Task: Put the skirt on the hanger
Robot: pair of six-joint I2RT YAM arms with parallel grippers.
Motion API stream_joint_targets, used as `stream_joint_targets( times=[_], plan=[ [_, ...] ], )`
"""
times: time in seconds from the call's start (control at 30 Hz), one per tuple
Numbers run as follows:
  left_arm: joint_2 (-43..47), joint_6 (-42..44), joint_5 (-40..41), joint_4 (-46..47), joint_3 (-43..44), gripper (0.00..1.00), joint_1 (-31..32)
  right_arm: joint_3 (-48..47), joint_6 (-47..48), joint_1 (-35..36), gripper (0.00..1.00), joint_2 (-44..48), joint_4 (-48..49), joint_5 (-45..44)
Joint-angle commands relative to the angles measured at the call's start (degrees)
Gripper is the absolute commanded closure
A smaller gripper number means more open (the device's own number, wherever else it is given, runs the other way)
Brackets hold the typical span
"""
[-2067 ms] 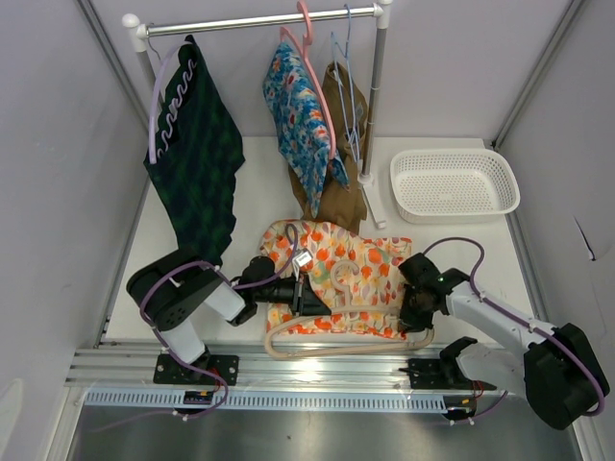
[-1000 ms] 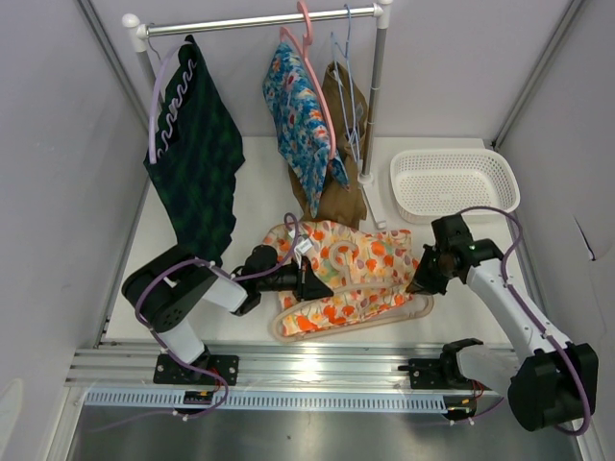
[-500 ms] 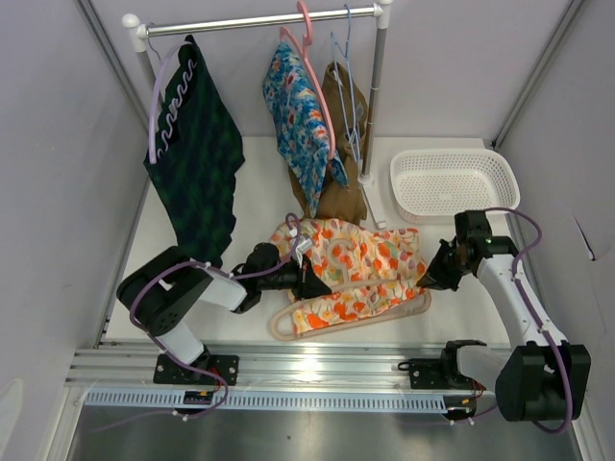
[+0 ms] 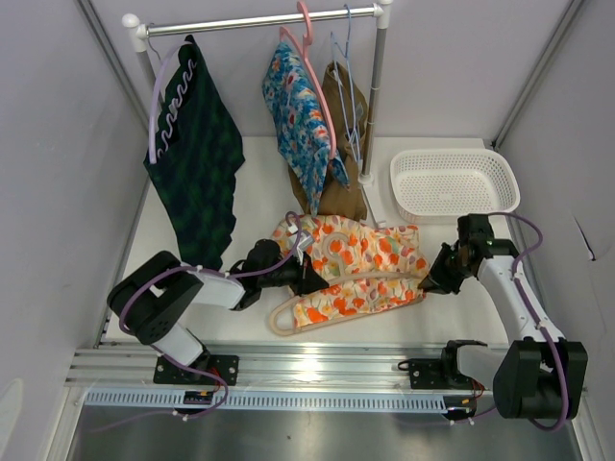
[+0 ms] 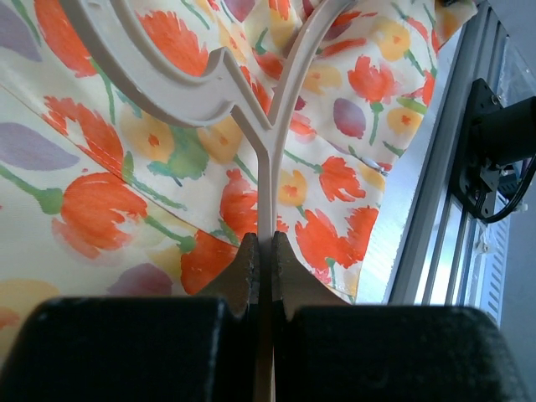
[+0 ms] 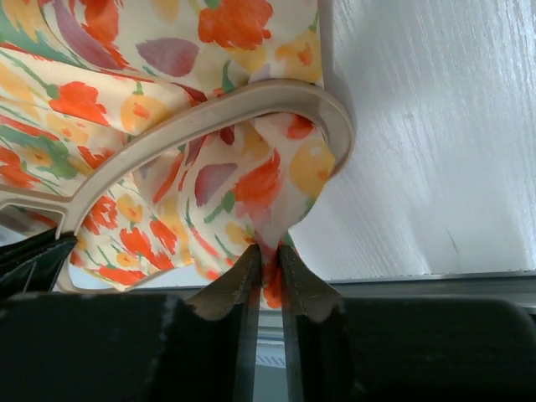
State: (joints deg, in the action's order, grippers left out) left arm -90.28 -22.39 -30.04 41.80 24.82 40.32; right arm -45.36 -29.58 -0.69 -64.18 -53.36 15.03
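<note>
The skirt (image 4: 360, 259), cream with orange and purple flowers, lies on the white table in front of the rack, draped over a beige plastic hanger (image 4: 317, 317). My left gripper (image 4: 309, 279) is shut on the hanger's left arm beside the neck, with the skirt (image 5: 100, 193) spread behind it. My right gripper (image 4: 430, 281) is shut on a pinch of the skirt's edge (image 6: 272, 205) just past the hanger's right end (image 6: 322, 109) and holds the cloth pulled over that end.
A clothes rail (image 4: 259, 19) at the back carries a dark green garment (image 4: 197, 154), a blue floral garment (image 4: 300, 110) and a brown one (image 4: 336, 182). A white basket (image 4: 454, 182) stands at the back right. The metal rail (image 4: 307, 370) runs along the near edge.
My right gripper has carried the skirt's edge up and back, stretching the cloth over the hanger's right end. The hanger and skirt have swung away from the front edge.
</note>
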Motion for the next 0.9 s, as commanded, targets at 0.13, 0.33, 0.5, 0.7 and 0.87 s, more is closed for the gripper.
stream_joint_targets(
  times=[0.13, 0.33, 0.5, 0.7, 0.87],
  plan=[
    [1.16, 3.14, 3.15, -2.07, 1.28, 1.0, -0.59, -0.42, -3.63, 9.01, 0.48, 3.62, 2.3, -7.81],
    [0.98, 3.32, 2.71, -2.78, 1.9, 1.0, -0.59, -2.71, -10.66, 22.01, 0.49, 10.03, 1.86, -20.2],
    [1.07, 3.32, 2.71, -3.04, 1.9, 1.0, -0.59, -1.66, -16.64, 35.47, 0.49, 18.46, 6.07, -30.99],
    [0.63, 3.32, 2.27, -3.22, 2.25, 1.0, -0.59, 0.98, -18.39, 50.65, 0.49, 17.0, 15.48, -36.36],
    [0.28, 2.97, 2.09, -3.13, 2.69, 1.0, -0.59, -0.6, -17.88, 61.5, 0.48, 11.11, 20.28, -44.47]
  ],
)
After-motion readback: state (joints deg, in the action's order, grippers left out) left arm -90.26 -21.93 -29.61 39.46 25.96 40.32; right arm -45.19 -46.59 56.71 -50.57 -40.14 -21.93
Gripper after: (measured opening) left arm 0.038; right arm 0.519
